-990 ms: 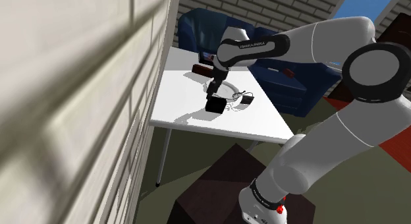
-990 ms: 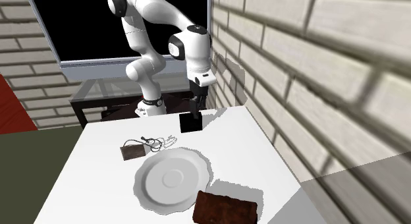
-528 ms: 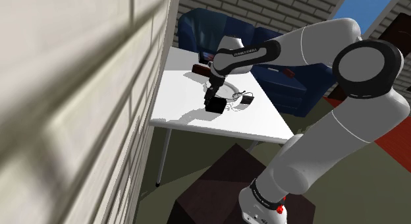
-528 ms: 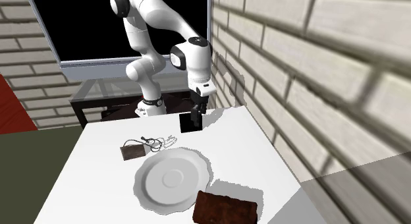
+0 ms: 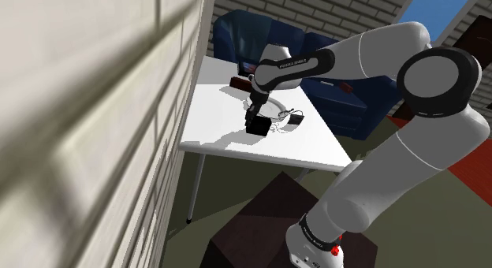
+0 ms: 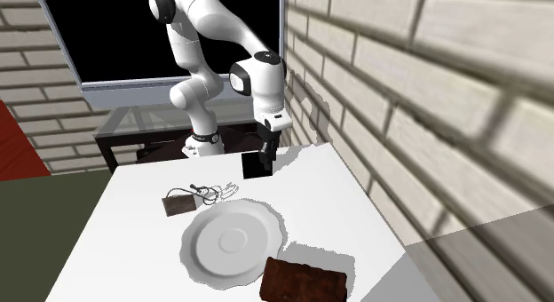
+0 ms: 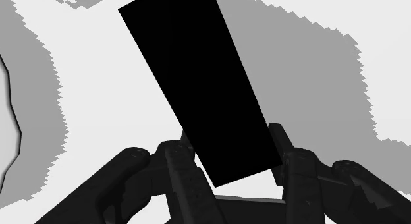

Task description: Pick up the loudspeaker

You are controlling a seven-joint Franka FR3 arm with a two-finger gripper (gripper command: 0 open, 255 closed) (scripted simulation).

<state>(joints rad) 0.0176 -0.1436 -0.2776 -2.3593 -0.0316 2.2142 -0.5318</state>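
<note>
The loudspeaker (image 6: 256,166), a plain black box, stands upright on the white tabletop (image 6: 330,195), near the edge closest to the robot's stand and towards the brick wall on the second exterior view's right. The tool (image 6: 264,154) comes straight down over the box's top. That approach fits a tall, narrow body, because it lets the fingers take two opposite flat faces.

In the wrist view the loudspeaker (image 7: 197,84) runs up between the fingers. One finger (image 7: 183,165) lies against one long side and the other against the opposite side. With no gap showing on either side, I judge the tool (image 7: 227,138) to be pinching the box. The box's base still appears to sit on the tabletop, so the lift is not yet done.

Farther out on the tabletop, well apart from the loudspeaker, lie a white plate (image 6: 233,241), a small brown box with thin wires (image 6: 181,202) and a dark brown block (image 6: 303,281). They are far enough away that a straight lift should pass clear of them. The smooth faces could slip if the grip is light.
</note>
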